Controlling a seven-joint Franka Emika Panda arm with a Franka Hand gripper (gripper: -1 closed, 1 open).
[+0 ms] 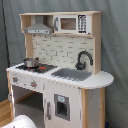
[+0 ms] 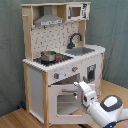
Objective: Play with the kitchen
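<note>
- The kitchen [image 2: 55, 55] is standing upright in both exterior views, filling most of each picture before a grey curtain [image 1: 115, 45].
- In the second exterior view the gripper [image 2: 83, 90] is reaching in at the oven door [image 2: 67, 97], just below the knob panel.
- I cannot tell how wide the jaws are standing.
- A small pot [image 2: 48, 56] is sitting on the hob, above and left of the jaws; the black faucet [image 2: 75, 39] is arching over the grey sink [image 2: 80, 51], higher still.

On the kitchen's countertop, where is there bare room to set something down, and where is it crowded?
The kitchen has a bare rounded counter end beside the grey sink, past the black faucet. The sink basin itself looks empty. The hob end is crowded: a small pot sits on it. Down at the oven door, the gripper blocks passage.
</note>
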